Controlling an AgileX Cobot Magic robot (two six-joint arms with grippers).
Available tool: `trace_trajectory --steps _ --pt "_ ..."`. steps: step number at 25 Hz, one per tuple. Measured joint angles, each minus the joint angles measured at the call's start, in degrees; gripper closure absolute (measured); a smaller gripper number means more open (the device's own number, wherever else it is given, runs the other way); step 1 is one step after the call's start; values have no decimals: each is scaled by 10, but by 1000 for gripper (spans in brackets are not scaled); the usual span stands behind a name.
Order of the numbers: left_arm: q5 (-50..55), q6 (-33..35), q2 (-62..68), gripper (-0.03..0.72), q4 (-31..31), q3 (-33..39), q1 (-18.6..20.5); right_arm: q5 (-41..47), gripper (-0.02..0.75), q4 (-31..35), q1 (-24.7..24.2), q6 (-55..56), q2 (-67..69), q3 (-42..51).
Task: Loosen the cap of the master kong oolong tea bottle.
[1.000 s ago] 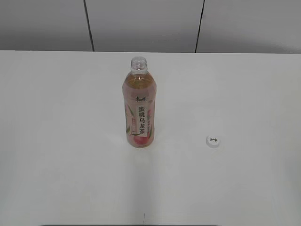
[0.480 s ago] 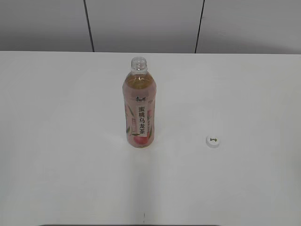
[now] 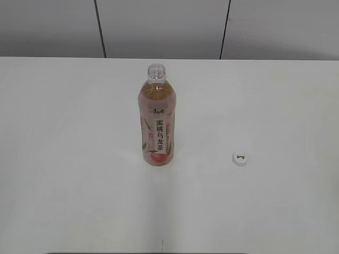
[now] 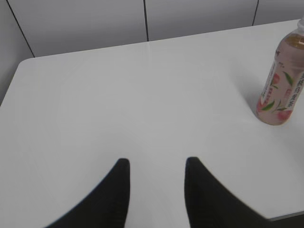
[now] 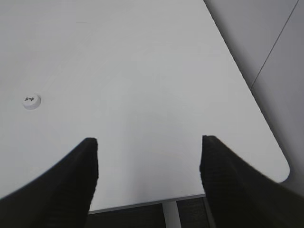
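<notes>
I see the clear plastic amber tea bottle (image 3: 157,119) upright, uncapped, its top cropped at my left wrist; small white round cap (image 3: 240,159) lies apart. Both my empty grippers, left (image 4: 156,164) partly open, right (image 5: 148,142) spread wide; fingertips only.

Neither of your arms reaches into the exterior view; you see them only through their own wrist cameras.

Your left gripper (image 4: 156,164) enters its wrist view from 6 o'clock. Its two dark fingers (image 4: 116,190) rise toward 12 o'clock, curving slightly inward at the tips, with a moderate gap between them. Nothing sits in that gap.

Your right gripper (image 5: 148,142) also comes in from 6 o'clock, but its fingers (image 5: 71,180) are spread much wider, one tip toward 8 o'clock and the other toward 4 o'clock. The jaws stand fully apart and grip nothing.

Both grippers hang above the surface without touching it.
</notes>
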Motion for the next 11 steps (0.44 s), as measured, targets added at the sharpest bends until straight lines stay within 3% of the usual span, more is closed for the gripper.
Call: trace_trajectory --steps 11 --pt "0 0 0 446 0 0 0 0 226 0 0 0 0 0"
